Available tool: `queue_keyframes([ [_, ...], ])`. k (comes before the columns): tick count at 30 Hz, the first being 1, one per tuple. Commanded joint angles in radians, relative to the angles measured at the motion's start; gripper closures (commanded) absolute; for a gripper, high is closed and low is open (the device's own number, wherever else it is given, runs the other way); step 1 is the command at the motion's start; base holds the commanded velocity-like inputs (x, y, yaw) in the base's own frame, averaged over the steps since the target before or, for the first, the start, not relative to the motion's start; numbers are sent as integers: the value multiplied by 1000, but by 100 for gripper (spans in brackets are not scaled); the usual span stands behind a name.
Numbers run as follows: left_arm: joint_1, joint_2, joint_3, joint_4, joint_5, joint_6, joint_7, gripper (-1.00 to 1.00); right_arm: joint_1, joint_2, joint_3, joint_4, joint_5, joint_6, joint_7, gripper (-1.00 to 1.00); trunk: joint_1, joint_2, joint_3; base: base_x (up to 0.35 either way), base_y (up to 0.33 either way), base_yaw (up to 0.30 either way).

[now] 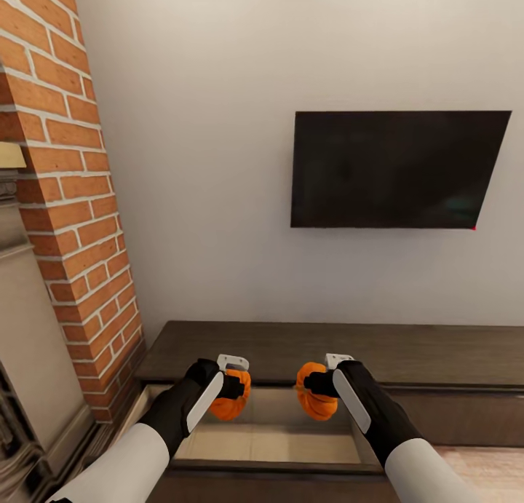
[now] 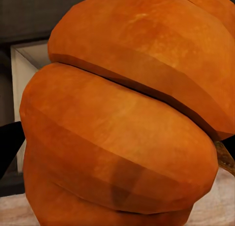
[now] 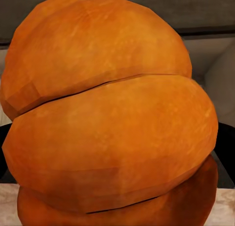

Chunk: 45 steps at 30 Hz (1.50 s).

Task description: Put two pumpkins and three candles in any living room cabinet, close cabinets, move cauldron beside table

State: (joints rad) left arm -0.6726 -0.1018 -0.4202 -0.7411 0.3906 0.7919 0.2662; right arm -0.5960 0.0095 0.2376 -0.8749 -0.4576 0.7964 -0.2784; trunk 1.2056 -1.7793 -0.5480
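Observation:
Each of my grippers holds an orange ribbed pumpkin over an open drawer of the dark-brown cabinet [image 1: 407, 354]. My left gripper [image 1: 234, 388] is shut on one pumpkin [image 1: 230, 397], whose ribs loom large in the left wrist view [image 2: 122, 123]. My right gripper [image 1: 317, 383] is shut on the other pumpkin [image 1: 317, 392], seen close up in the right wrist view [image 3: 112, 118]. The pulled-out drawer [image 1: 269, 434] shows its pale beige inside right below both pumpkins. Candles, cauldron and table are out of view.
A red brick column [image 1: 80, 190] and a beige stone fireplace [image 1: 29, 343] stand at the left. A black TV [image 1: 397, 169] hangs on the white wall above the cabinet. Light wood floor [image 1: 487, 466] shows at the lower right.

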Motion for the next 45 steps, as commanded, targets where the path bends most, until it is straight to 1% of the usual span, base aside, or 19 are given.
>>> queue_keyframes([
  [1, -1, 1, -3, -1, 10, 3, 10, 100, -1, 0, 2, -1, -13, 1, -7, 100, 0, -1, -1, 70, 0, 0],
  [11, -1, 1, -3, -1, 10, 3, 10, 100, -1, 0, 2, -1, -13, 1, -7, 100, 0, -1, -1, 125, 0, 0],
  [26, -1, 1, -3, -1, 11, 3, 11, 100, -1, 0, 2, 2, -13, 1, -6, 100, 0, -1, -1, 10, 0, 0],
  [45, -1, 1, -3, 12, 13, 6, 10, 100, -1, 3, 3, 2, -12, 1, -7, 100, 73, -134, -61, 0, 0, 0],
])
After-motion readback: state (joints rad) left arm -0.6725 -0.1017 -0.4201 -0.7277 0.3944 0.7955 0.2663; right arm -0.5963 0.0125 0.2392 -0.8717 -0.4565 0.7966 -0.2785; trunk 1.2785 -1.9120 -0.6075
